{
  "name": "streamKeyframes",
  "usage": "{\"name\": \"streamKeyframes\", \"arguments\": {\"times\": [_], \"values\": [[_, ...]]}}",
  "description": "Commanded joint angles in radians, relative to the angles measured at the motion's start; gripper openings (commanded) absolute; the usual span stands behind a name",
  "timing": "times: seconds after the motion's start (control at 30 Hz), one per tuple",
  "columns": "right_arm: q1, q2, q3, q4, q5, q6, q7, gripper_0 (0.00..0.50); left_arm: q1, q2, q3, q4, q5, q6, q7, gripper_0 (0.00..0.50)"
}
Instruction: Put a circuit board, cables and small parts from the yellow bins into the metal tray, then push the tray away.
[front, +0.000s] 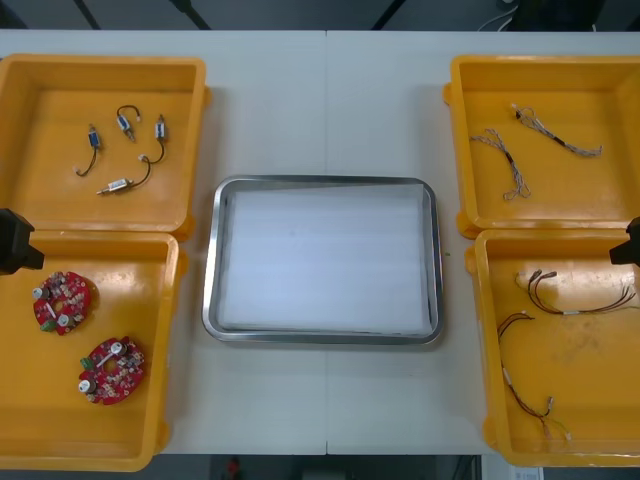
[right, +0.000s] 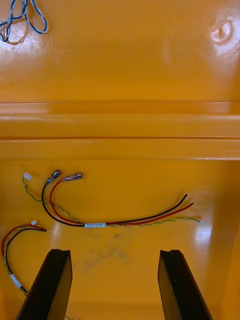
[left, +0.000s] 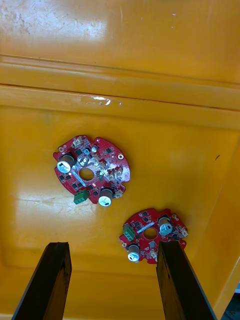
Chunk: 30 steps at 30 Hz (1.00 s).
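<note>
My left gripper (left: 114, 246) hangs open over the near left yellow bin (front: 150, 300); it also shows at the table's left edge (front: 14, 241). Two round red circuit boards lie below it: one (left: 92, 170) beyond the fingers, the other (left: 152, 235) close to one fingertip. My right gripper (right: 112, 251) is open above the near right bin (front: 490, 330), and beyond its fingers lies a red and yellow cable (right: 110, 216) with black strands. The metal tray (front: 212, 290), white inside, sits between the bins with nothing in it.
The far left bin (front: 30, 80) holds several small metal parts (front: 125, 122). The far right bin (front: 470, 90) holds twisted blue and white cables (front: 508, 160). A second red and yellow cable (front: 525, 385) lies in the near right bin. Bare table surrounds the tray.
</note>
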Motion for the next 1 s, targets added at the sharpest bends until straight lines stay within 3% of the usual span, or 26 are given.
{"name": "streamKeyframes", "arguments": {"times": [0.03, 1.0], "values": [[0.012, 0.004, -0.030, -0.018, 0.008, -0.005, -0.018, 0.500, 0.013, 0.047, 0.029, -0.008, -0.002, -0.005, 0.005, 0.500], [0.012, 0.004, -0.030, -0.018, 0.008, -0.005, -0.018, 0.500, 0.013, 0.047, 0.029, -0.008, -0.002, -0.005, 0.005, 0.500]]}}
